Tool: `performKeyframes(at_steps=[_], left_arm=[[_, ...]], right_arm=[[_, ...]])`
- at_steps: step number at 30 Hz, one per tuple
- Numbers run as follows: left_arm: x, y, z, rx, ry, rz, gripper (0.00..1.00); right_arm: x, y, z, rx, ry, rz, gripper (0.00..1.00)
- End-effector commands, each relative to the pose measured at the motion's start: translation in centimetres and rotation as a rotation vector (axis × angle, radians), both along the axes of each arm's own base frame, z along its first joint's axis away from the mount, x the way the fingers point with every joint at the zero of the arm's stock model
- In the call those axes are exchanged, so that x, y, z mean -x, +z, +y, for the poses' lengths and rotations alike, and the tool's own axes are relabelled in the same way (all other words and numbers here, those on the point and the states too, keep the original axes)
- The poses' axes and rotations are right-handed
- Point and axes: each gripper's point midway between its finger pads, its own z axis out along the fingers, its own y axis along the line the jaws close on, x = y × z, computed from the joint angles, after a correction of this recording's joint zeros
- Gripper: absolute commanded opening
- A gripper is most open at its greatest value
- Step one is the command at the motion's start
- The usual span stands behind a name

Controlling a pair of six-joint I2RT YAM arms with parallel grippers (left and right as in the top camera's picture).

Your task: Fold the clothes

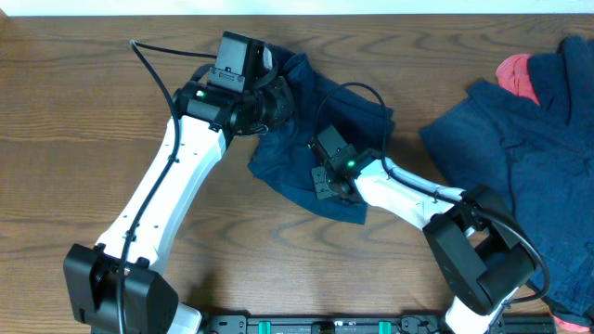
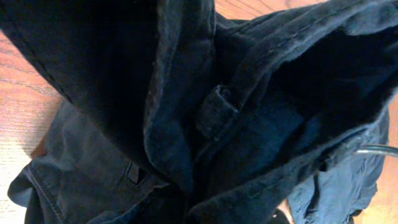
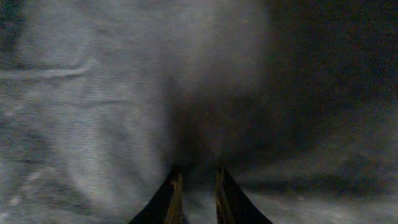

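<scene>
Left claw [image 1: 274, 102] grips the shorts [image 1: 292, 162] at upper left. Right claw [image 1: 321, 185], nearly closed, rests on their lower end, diagonally opposite.

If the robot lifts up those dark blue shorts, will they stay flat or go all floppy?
Probably floppy: the dark blue shorts lie crumpled, and by the left gripper they bunch into soft hanging folds. They likely won't roll or tip, just sag and drag over the table.
</scene>
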Motion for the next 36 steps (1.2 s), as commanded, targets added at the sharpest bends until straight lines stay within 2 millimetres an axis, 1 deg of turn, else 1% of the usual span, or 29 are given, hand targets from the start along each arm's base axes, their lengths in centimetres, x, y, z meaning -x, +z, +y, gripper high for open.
performKeyframes(at_steps=[1,4,6,10,14,15,17,21,24,27,30,33,36], left_arm=[[0.1,0.7,-1.1,0.017,-0.015,-0.012,0.07],[0.7,0.2,-1.6,-0.007,-0.029,0.003,0.07],[1.1,-0.5,-1.5,-0.052,-0.039,0.01,0.06],[1.7,-1.7,-1.9,-0.096,-0.052,0.037,0.07],[1.9,-2.8,-2.7,-0.108,-0.07,0.06,0.07],[1.9,-3.1,-2.8,-0.11,-0.072,0.067,0.07],[2.0,-3.7,-3.1,-0.116,-0.078,0.079,0.07],[1.9,-4.5,-3.5,-0.121,-0.087,0.09,0.07],[1.7,-4.6,-3.9,-0.115,-0.086,0.084,0.07],[1.5,-4.3,-4.6,-0.104,-0.097,0.059,0.07],[1.3,-4.0,-5.4,-0.094,-0.111,0.036,0.07],[1.6,-3.8,-6.2,-0.088,-0.129,0.022,0.07],[2.0,-4.1,-7.0,-0.091,-0.15,0.025,0.07]], right_arm=[[1.6,-1.9,0.2,-0.004,-0.008,0.07,0.18],[1.3,-1.8,-0.2,-0.001,-0.02,0.068,0.19],[0.8,-1.5,-1.0,0.014,-0.041,0.059,0.19],[-0.8,0.8,-2.5,-0.006,-0.092,0.025,0.2],[-2.5,3.5,-4.8,-0.028,-0.133,-0.026,0.24],[-2.9,3.9,-5.6,-0.028,-0.145,-0.034,0.25],[-3.5,4.1,-7.2,-0.022,-0.181,-0.032,0.26],[-4.1,3.3,-10.7,0.001,-0.27,0.004,0.24],[-4.2,2.3,-12.3,0.02,-0.295,0.033,0.23],[-4.1,1.1,-12.8,0.038,-0.299,0.06,0.22],[-3.8,0.0,-12.9,0.052,-0.298,0.086,0.22],[-3.6,-1.2,-12.9,0.065,-0.297,0.108,0.22],[-3.5,-2.1,-13.0,0.073,-0.298,0.124,0.22]])
